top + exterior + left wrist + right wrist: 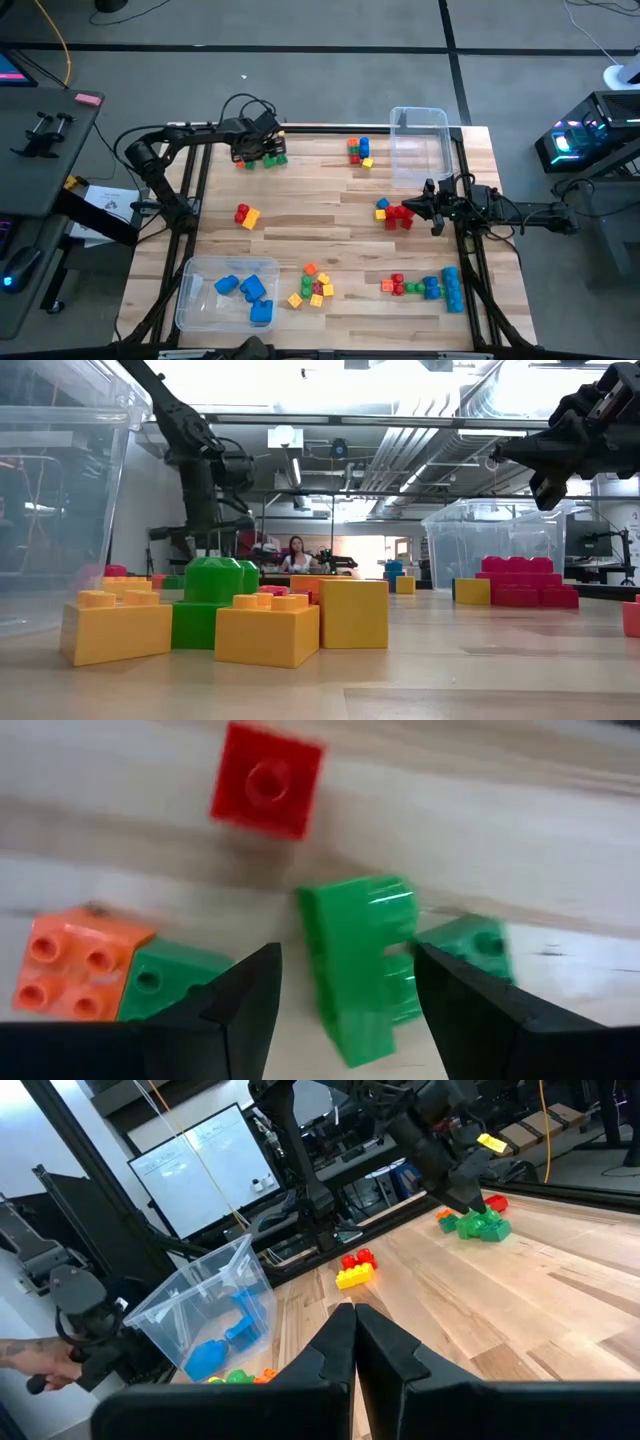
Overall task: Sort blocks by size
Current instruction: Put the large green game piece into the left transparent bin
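Note:
My left gripper [258,148] is open and low over a far-left cluster of blocks [262,158]. In the left wrist view its fingers stand on either side of a larger green brick [360,970] that lies on its side on the table. Around the brick lie a small red block [267,782], an orange block [75,965] and two small green blocks [165,982]. My right gripper [430,205] is shut and empty [352,1330]. It hangs above the table beside a cluster of red bricks [400,215]. My left gripper has the green brick [385,975] between its open fingers, which come from above and point down at the table. I cannot tell whether either finger [455,1005] touches the brick. The brick rests on the table.
A clear bin [420,145] stands at the far right. Another clear bin [190,295] at the near left holds blue bricks. More block clusters lie at the far middle [359,151], the left middle [246,215], the near middle [314,285] and the near right [430,285].

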### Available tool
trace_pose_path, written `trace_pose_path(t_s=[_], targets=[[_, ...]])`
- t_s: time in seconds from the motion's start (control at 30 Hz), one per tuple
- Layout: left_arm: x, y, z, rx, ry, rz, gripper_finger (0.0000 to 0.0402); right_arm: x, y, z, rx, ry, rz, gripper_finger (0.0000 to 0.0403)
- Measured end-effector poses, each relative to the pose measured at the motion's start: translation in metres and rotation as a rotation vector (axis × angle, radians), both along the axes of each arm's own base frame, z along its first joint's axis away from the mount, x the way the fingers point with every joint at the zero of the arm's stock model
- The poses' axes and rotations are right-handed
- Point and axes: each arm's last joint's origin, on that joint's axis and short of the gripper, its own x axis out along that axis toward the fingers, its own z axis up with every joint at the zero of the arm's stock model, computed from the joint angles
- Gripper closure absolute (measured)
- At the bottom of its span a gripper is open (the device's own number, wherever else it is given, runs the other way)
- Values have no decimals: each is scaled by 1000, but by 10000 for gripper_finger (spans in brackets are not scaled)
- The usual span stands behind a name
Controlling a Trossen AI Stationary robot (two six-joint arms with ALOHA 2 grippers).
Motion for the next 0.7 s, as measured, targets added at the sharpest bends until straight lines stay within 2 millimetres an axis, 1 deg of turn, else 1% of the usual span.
trace_pose_path(t_s=[0.07,0.2,0.27,0.33,0.43,0.6,0.63,0.7], targets=[[-2,-2,-4,-8,0,15,188,0,0,0,0,0,0,398],[-3,-3,-7,-10,7,6,190,0,0,0,0,0,0,398],[-3,-3,-7,-4,8,-12,197,0,0,0,0,0,0,398],[-2,-2,-7,8,1,-24,214,0,0,0,0,0,0,398],[-1,-1,-6,16,-6,-28,259,0,0,0,0,0,0,398],[1,1,-5,43,-23,-57,359,0,0,0,0,0,0,398],[2,1,-5,50,-28,-66,374,0,0,0,0,0,0,398],[3,2,-4,60,-37,-78,386,0,0,0,0,0,0,398]])
